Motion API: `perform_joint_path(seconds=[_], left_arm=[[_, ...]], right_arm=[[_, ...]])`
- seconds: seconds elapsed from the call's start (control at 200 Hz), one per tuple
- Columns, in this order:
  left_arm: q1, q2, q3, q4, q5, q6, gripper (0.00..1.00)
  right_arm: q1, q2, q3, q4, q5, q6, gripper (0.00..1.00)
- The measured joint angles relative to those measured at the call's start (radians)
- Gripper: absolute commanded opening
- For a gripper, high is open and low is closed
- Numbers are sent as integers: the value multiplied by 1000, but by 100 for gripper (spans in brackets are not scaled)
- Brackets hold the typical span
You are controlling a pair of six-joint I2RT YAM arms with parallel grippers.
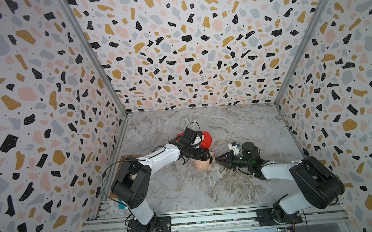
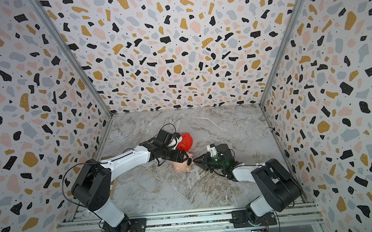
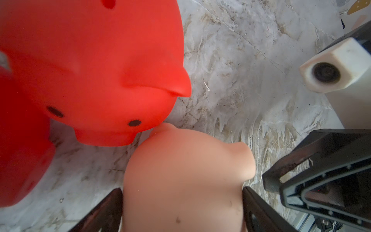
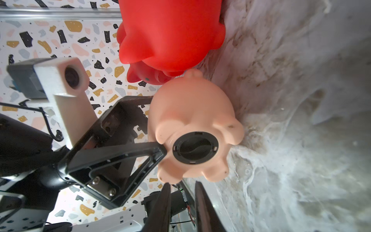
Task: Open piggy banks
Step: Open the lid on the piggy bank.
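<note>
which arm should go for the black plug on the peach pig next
Likely right: the right gripper points straight at the black plug, while the left gripper is clamped on the peach pig.

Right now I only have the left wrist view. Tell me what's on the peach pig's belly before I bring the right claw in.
Observer: The peach pig has a black round plug seated in its belly.
Operator: Report the right claw.
Observer: The right claw has its fingers slightly apart, holding nothing.
Operator: Say where it points.
Observer: In both top views its tip aims at that plug from close by.
</note>
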Motion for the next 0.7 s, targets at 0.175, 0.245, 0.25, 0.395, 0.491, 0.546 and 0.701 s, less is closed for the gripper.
perform_joint_path(seconds=[0.175, 0.245, 0.25, 0.395, 0.491, 0.546, 0.701], left_arm=[[-1, -5, -7, 7, 0, 0, 88], [-1, -7, -11, 12, 0, 0, 88], [-1, -7, -11, 13, 0, 0, 87], [-2, -9, -14, 17, 0, -1, 88], [-2, -9, -15, 18, 0, -1, 88], [-2, -11, -17, 19, 0, -1, 88], [-4, -13, -19, 23, 0, -1, 88]], right_arm=[[3, -6, -7, 30, 10, 103, 21], [6, -10, -24, 39, 20, 143, 21], [6, -10, -24, 39, 20, 146, 21], [20, 8, -32, 63, 30, 199, 21], [29, 38, -31, 87, 32, 222, 21], [34, 52, -29, 92, 35, 233, 21], [40, 88, -3, 110, 53, 256, 22]])
